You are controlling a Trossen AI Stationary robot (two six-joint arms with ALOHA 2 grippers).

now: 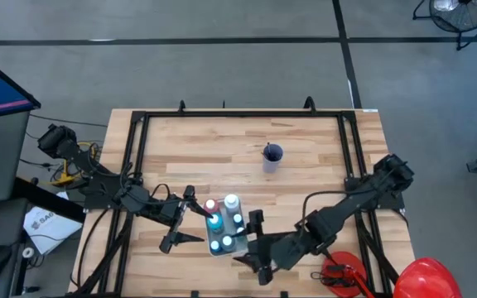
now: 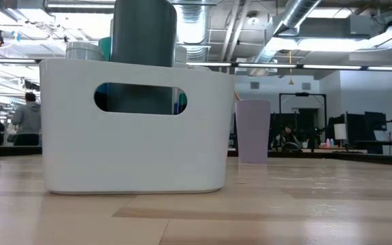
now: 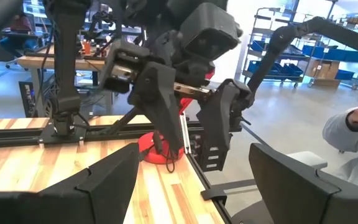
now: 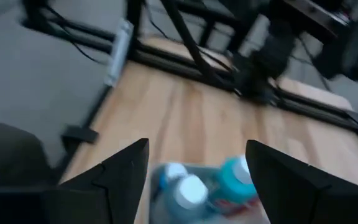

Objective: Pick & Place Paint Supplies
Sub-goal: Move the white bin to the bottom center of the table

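On the wooden bench (image 1: 247,149), the left hand (image 1: 190,217) hovers high just to the left of a white caddy (image 2: 135,126), its two dark fingers (image 3: 98,180) spread well apart and holding nothing. The caddy stands near the bench's front edge between the two arms and holds the paint bottles (image 1: 222,222) upright, their white caps and teal, light blue and red bodies showing from above. The right hand (image 1: 251,248) hovers just right of the caddy with fingers (image 4: 120,174) wide apart and empty over the bottles, while a lilac cup (image 1: 272,157) holding a dark brush stands well behind, and a red helmet (image 1: 427,277) lies off the bench's right front corner.
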